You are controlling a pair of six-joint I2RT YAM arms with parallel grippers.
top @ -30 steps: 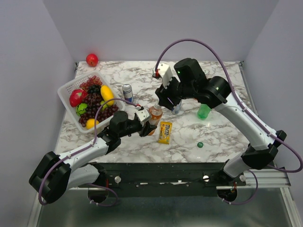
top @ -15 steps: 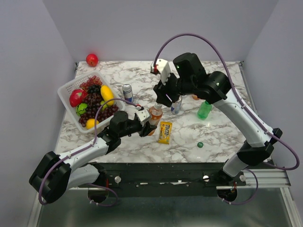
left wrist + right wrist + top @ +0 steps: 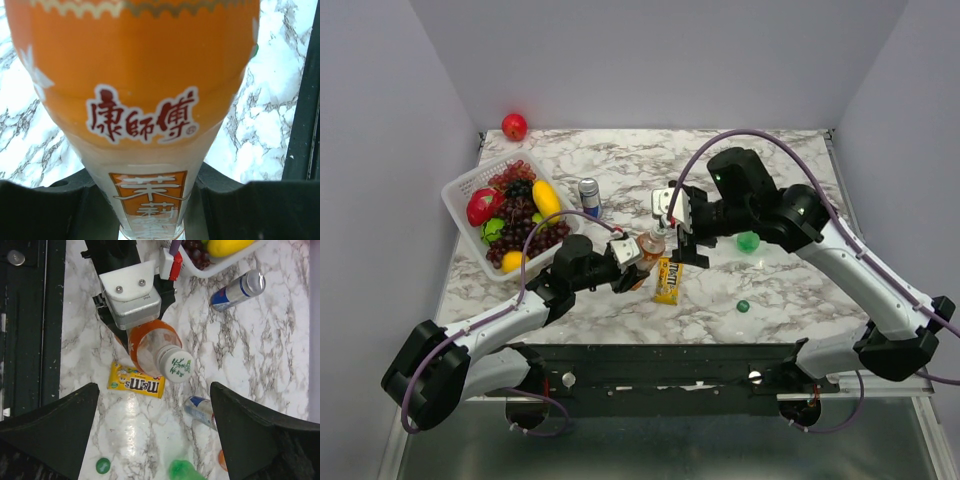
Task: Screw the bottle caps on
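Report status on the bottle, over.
Left gripper shut on orange bottle. Right gripper open over it. White cap on neck, tightness unclear. Nothing blocking.

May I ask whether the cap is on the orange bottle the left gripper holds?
On: a white cap covers the bottle neck; how tight, cannot tell.

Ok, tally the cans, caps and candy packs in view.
Cans: 2, first can, second can
Caps: 2, white cap on the held bottle, green cap loose
Candy packs: 1, candy pack
Total: 5
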